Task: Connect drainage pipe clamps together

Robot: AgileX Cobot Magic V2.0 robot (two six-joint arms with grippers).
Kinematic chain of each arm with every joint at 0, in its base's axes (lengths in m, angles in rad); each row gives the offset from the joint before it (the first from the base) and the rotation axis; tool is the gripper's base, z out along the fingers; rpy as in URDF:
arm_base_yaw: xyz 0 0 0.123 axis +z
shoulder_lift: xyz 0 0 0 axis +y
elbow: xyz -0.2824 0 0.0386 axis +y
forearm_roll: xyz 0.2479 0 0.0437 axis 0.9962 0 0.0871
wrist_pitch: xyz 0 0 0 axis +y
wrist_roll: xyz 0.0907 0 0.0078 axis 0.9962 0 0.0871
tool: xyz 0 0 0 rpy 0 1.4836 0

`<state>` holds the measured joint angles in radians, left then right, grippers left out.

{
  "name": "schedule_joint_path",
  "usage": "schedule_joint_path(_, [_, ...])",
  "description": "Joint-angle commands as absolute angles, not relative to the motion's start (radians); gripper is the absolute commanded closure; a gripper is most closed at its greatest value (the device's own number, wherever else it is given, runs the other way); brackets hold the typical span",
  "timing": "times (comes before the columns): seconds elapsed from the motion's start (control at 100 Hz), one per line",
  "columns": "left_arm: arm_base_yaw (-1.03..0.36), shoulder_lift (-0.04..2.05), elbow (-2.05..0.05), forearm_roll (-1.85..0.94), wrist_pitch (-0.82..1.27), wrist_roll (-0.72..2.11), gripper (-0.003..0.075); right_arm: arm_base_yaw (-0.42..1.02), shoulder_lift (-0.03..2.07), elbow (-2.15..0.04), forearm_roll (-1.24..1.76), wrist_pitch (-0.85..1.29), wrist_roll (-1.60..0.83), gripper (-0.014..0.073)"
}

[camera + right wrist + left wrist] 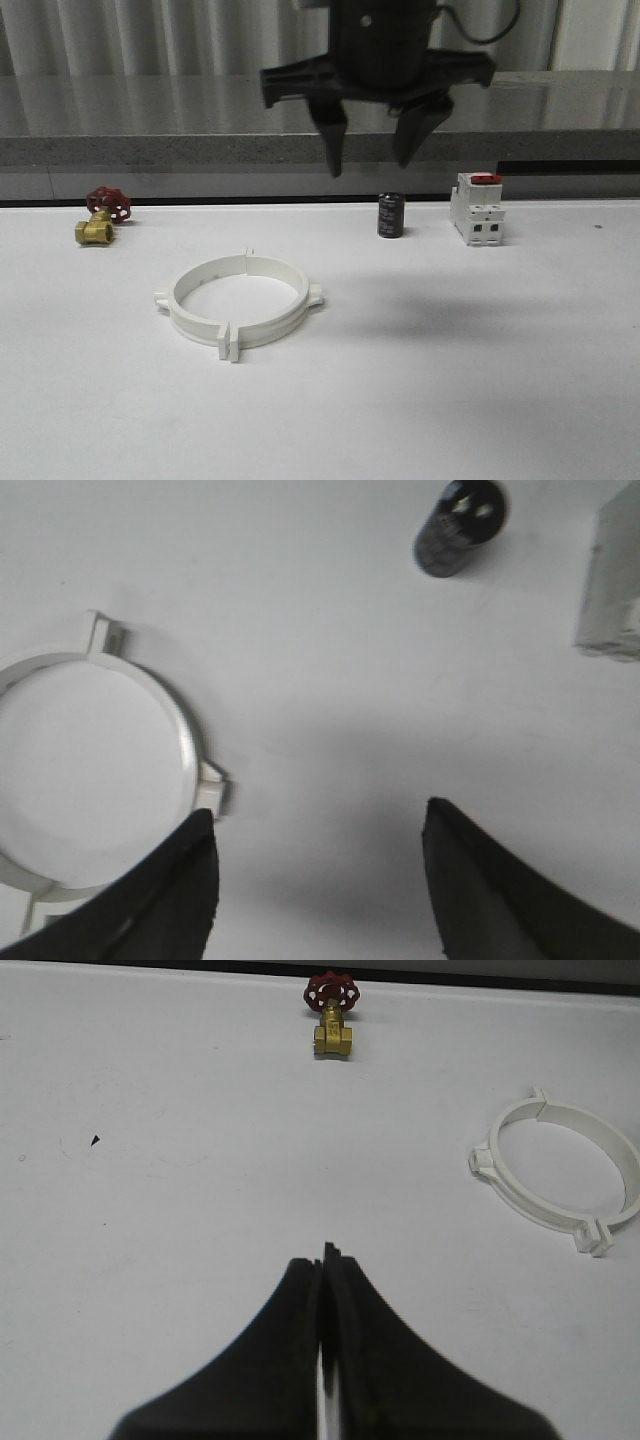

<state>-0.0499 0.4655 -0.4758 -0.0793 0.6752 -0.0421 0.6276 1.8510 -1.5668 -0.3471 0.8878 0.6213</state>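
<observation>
On the white table [480,380], far to the left of the joined drainage pipe clamps [238,301] and nearer the back edge, stands a small brass valve [103,217] with a red handwheel, while the clamps lie flat as one closed ring, their end tabs meeting at front and back. To the right of the ring and behind it stand a dark cylinder [390,215] and, further right, a white breaker [476,208] with a red switch. The right gripper [375,140] hangs high above the table, right of the ring, with its fingers wide apart and empty; the left gripper [322,1305] is over bare table with its fingers pressed together, holding nothing.
</observation>
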Motion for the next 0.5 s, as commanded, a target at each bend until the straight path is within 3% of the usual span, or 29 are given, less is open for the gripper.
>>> schedule_joint_path(0.0, [-0.049,0.469,-0.503,-0.092,0.608,-0.042,0.0741,0.586,1.712,-1.531,-0.411,0.872,0.586,0.0134])
schedule_joint_path(0.25, [-0.049,0.469,-0.503,-0.092,0.608,-0.042,0.0741,0.459,1.406,-1.184,-0.431,0.784,0.584,0.0134])
schedule_joint_path(0.49, [-0.049,0.469,-0.503,-0.092,0.608,-0.042,0.0741,0.421,1.132,-0.907,-0.431,0.766,0.586,0.0134])
